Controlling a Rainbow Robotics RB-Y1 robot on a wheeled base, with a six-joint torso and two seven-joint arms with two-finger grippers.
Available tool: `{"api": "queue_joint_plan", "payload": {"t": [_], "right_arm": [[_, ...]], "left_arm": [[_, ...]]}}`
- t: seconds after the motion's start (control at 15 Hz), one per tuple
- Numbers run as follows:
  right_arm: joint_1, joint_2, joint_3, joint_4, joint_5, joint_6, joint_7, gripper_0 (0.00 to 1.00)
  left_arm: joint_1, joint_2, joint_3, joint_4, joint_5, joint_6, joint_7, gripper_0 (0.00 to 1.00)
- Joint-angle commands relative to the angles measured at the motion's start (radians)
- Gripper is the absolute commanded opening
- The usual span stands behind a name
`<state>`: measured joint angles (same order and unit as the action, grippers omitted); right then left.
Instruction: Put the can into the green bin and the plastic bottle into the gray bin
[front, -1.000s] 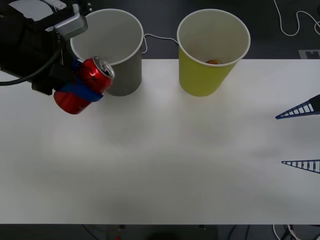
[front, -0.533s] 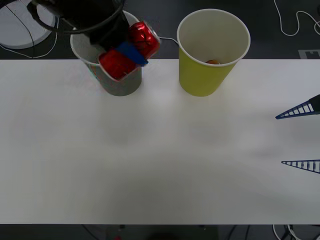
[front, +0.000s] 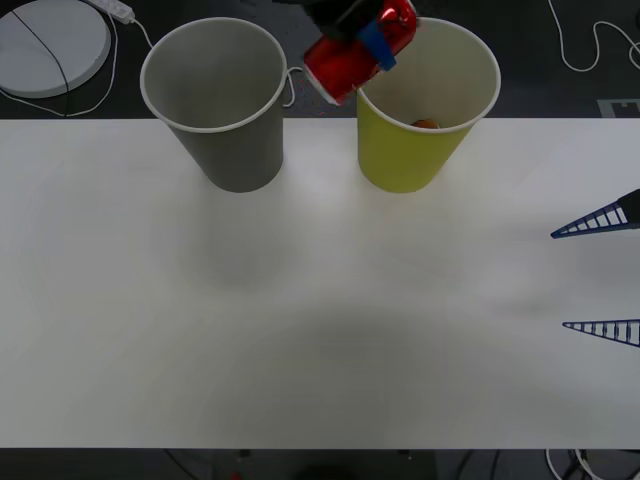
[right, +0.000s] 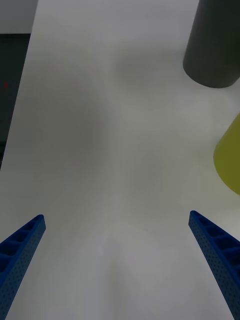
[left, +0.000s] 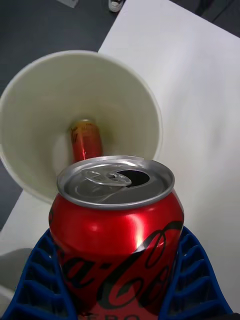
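The red can (front: 352, 55) with its silver top hangs tilted over the left rim of the green bin (front: 410, 150), my left gripper (front: 366, 44) shut on it from above. In the left wrist view the can (left: 117, 235) sits between the blue fingers (left: 192, 280), with the green bin's pale inside (left: 127, 107) just beyond it. The gray bin (front: 232, 140) stands to the left of the green one. My right gripper (front: 603, 275) waits open at the table's right edge, far from both bins. The plastic bottle is out of view.
A small reddish-orange object (left: 86, 140) lies at the bottom of the green bin. The white table (front: 320, 320) is bare in front of the bins. Past its far edge lie a white round disc (front: 50, 45) and cables (front: 590, 50) on the dark floor.
My left gripper carried the can rightward, from beside the gray bin, across its mouth, to the green bin's rim. The right gripper stayed still.
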<state>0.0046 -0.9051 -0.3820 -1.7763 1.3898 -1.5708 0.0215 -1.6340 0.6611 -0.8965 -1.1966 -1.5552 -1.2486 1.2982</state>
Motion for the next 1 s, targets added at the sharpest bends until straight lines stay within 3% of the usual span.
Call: {"api": "queue_joint_plan", "payload": {"t": [0.07, 0.4, 0.73, 1.0], "right_arm": [[0.000, 0.000, 0.000, 0.000, 0.000, 0.000, 0.000, 1.00], [0.000, 0.000, 0.000, 0.000, 0.000, 0.000, 0.000, 1.00], [0.000, 0.000, 0.000, 0.000, 0.000, 0.000, 0.000, 1.00], [0.000, 0.000, 0.000, 0.000, 0.000, 0.000, 0.000, 1.00]], "left_arm": [[-0.058, -0.086, -0.021, 0.144, -0.008, 0.035, 0.001, 0.00], [-0.191, -0.244, -0.150, 0.391, -0.016, 0.150, 0.055, 0.00], [-0.202, -0.350, -0.159, 0.540, -0.031, 0.270, 0.055, 0.00], [-0.210, -0.386, -0.159, 0.589, -0.037, 0.299, 0.055, 0.00]]}}
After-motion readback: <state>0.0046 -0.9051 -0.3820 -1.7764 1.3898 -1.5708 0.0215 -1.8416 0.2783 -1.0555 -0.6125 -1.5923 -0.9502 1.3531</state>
